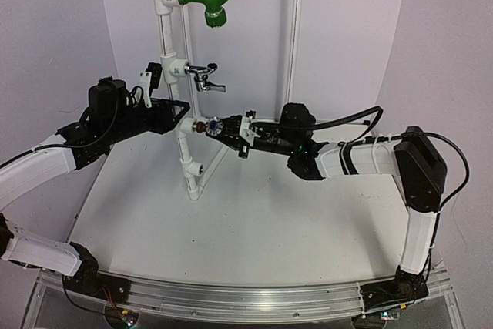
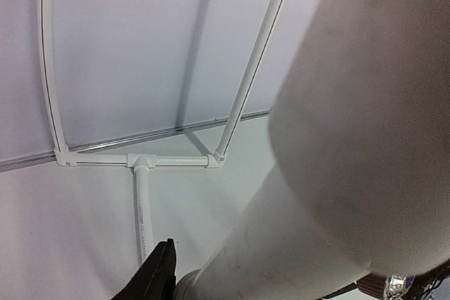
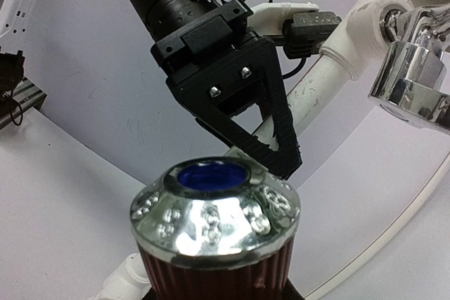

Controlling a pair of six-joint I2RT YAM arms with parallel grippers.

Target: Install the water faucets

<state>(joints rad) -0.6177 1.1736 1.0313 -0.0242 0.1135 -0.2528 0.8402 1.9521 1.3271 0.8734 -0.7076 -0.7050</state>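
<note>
The dark reddish-brown faucet [image 1: 210,125] lies level with its inlet end at the middle tee [image 1: 187,123] of the upright white pipe [image 1: 164,28]. My right gripper [image 1: 228,130] is shut on its body. In the right wrist view its shiny round knob with a blue centre [image 3: 214,209] fills the foreground. The chrome faucet [image 1: 205,76] [image 3: 415,82] sits in the tee above. My left gripper [image 1: 177,115] is shut on the pipe beside the middle tee. One of its black fingers [image 2: 160,270] [image 3: 264,114] shows against the pipe [image 2: 337,173].
A green faucet sticks out of the top tee. Another white tee [image 1: 191,167] sits lower on the pipe, above the pipe-frame base [image 2: 144,161] on the white table. Curved white walls close in the back and sides.
</note>
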